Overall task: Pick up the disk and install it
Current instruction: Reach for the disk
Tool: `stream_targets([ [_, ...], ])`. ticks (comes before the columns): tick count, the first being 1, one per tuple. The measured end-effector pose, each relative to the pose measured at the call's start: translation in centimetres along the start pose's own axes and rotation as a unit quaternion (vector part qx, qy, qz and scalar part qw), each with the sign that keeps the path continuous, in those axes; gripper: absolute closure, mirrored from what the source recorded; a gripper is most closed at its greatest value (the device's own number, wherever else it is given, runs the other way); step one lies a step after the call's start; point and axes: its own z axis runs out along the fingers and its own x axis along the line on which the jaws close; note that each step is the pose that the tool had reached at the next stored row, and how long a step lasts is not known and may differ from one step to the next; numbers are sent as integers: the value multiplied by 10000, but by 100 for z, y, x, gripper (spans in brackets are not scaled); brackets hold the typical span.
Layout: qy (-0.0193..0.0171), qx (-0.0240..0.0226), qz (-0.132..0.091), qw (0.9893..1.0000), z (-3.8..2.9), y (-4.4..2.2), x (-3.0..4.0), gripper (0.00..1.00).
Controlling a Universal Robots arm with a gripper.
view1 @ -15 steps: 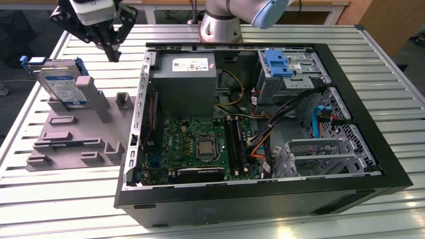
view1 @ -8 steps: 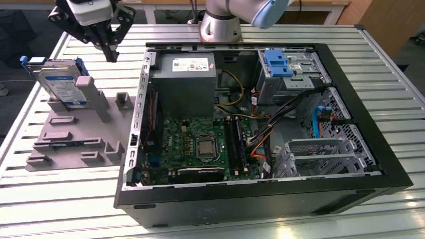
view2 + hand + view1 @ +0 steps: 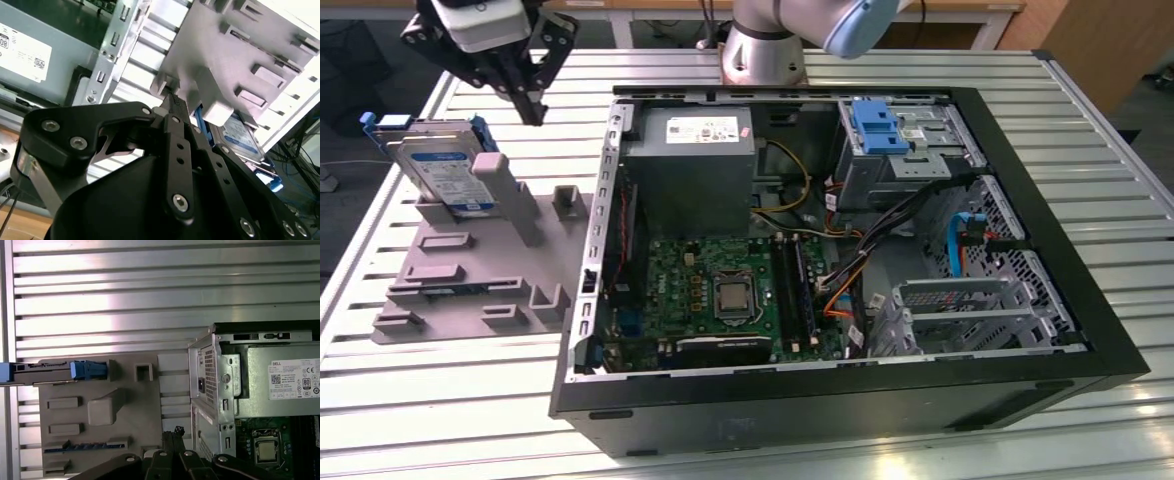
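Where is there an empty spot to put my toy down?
Bare slats of the table lie between the grey holder and the near edge, and at the exterior view's right of the computer case. The holder is crowded with pegs and the disk; the case is packed with parts.

In the exterior view a grey post [image 3: 507, 200] hides one corner of the disk [image 3: 440, 170], and the picture's top cuts off the arm [image 3: 767, 45]. In the first wrist view the picture's edge cuts the disk [image 3: 40, 371] short. In the second wrist view we see just a bit of the disk [image 3: 242, 137] past the gripper [image 3: 172, 102].
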Motion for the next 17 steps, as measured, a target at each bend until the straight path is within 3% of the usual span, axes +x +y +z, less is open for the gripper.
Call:
stream_targets([
  [2, 0, 0, 2, 10000, 1, 20, 120, 89],
  [4, 0, 0, 2, 10000, 1, 29, 193, 89],
  [11, 20, 1, 4, 10000, 44, 166, 393, 89],
  [17, 24, 4, 4, 10000, 83, 201, 614, 89],
])
